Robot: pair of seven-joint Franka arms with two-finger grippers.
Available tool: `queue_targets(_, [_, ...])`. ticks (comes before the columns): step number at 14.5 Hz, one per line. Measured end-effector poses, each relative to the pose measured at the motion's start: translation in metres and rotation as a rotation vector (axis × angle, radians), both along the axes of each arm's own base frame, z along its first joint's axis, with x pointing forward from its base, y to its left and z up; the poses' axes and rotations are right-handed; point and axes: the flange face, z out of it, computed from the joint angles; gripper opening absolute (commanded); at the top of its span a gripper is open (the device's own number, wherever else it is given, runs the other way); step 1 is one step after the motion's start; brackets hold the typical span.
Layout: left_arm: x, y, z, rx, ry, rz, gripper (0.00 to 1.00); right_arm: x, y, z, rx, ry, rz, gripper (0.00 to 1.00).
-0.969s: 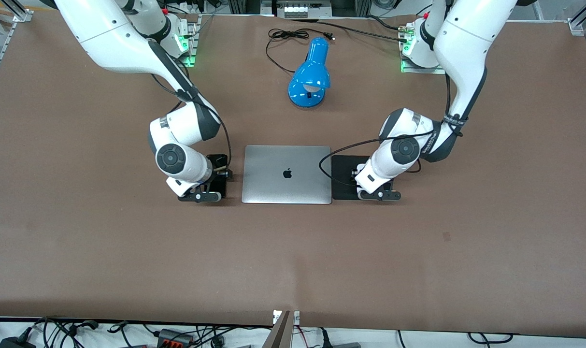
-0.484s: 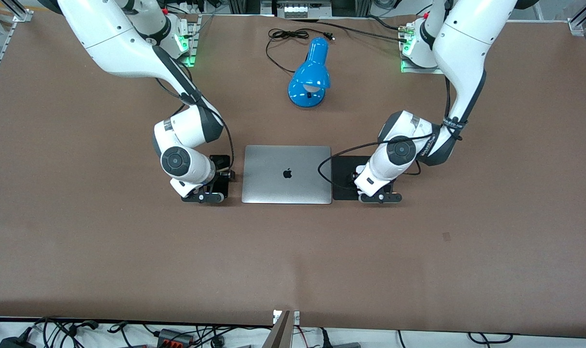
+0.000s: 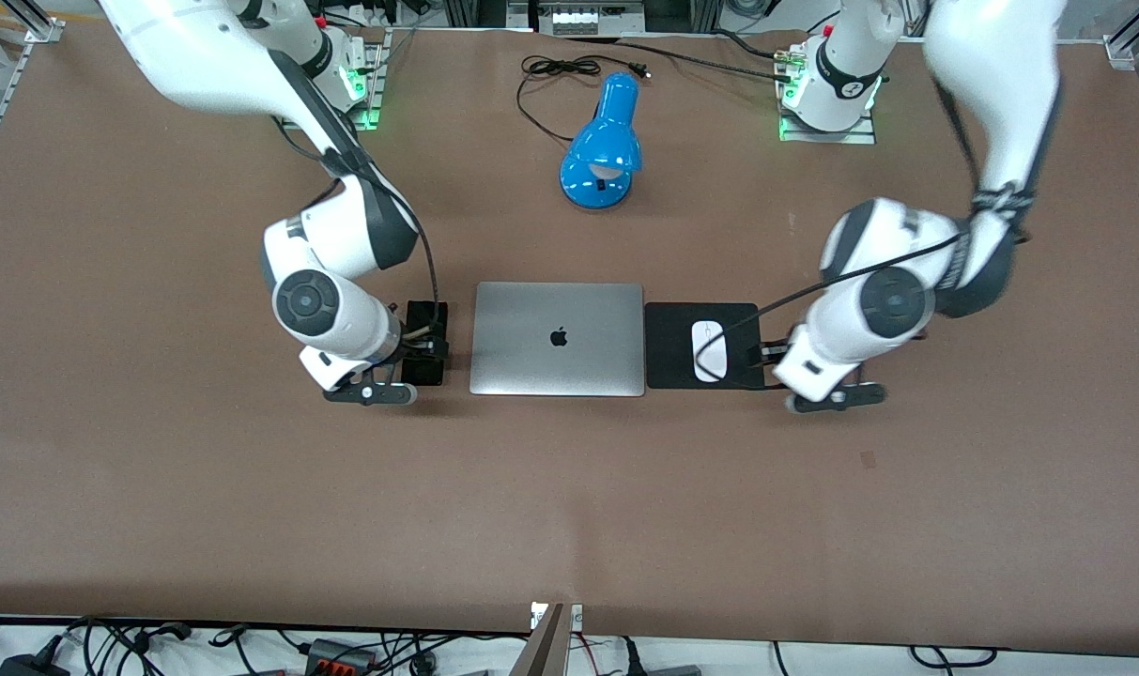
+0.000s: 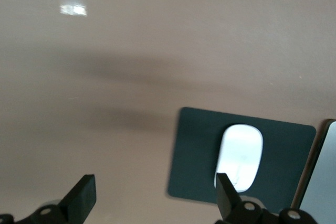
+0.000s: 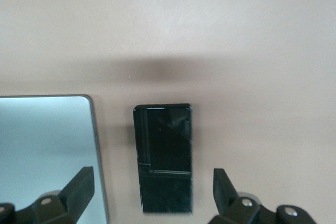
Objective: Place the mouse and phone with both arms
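The white mouse [image 3: 710, 350] lies on the black square pad [image 3: 668, 329], beside the laptop toward the left arm's end of the table. It also shows in the left wrist view [image 4: 240, 156]. My left gripper [image 3: 768, 357] is open and empty over the pad's edge [image 4: 199, 150], apart from the mouse; in its own view the left gripper [image 4: 155, 200] straddles that edge. The black phone [image 3: 425, 343] lies flat beside the laptop toward the right arm's end. My right gripper [image 3: 409, 361] is open and empty above the phone [image 5: 164, 156]; in its own view the right gripper [image 5: 152, 190] spans it.
A closed silver laptop [image 3: 558, 338] lies between phone and pad; its edge shows in the right wrist view [image 5: 47, 150]. A blue desk lamp [image 3: 605, 141] with a black cord [image 3: 550, 70] lies farther from the front camera, between the arm bases.
The left gripper has moved off the pad toward the left arm's end, uncovering the mouse left on the pad. The right gripper has shifted slightly away from the laptop, with the phone lying free.
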Motion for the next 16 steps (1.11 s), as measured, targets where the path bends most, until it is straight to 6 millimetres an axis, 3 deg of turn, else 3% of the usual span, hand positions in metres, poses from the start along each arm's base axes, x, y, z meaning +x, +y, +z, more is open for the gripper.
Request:
queue_targets(2, [-0.002,0.041,0.053,0.008,-0.023,0.021,1.00,0.015,-0.020,0.064,-0.014,-0.007,-0.030,1.00])
queue_targets(4, [-0.010,0.077,0.100,0.015,-0.054,0.042,1.00,0.027,-0.057,0.122,-0.019,-0.021,-0.050,1.00])
queue_targets(6, [-0.023,0.103,0.149,0.025,-0.102,0.075,1.00,0.035,-0.103,0.159,-0.019,-0.034,-0.069,1.00])
queue_targets(9, [-0.054,0.119,0.212,0.048,-0.107,0.106,1.00,0.039,-0.164,0.199,-0.017,-0.069,-0.117,1.00])
queue_targets(11, [-0.066,0.118,0.232,0.055,-0.090,0.096,1.00,0.032,-0.188,0.225,-0.019,-0.082,-0.106,1.00])
queue_targets(14, [-0.069,0.115,0.232,0.043,-0.056,-0.043,1.00,0.020,-0.221,0.266,-0.035,-0.136,-0.027,1.00])
queue_targets(16, [-0.074,0.117,0.231,0.039,-0.021,-0.090,1.00,0.014,-0.250,0.284,-0.061,-0.161,0.033,1.00])
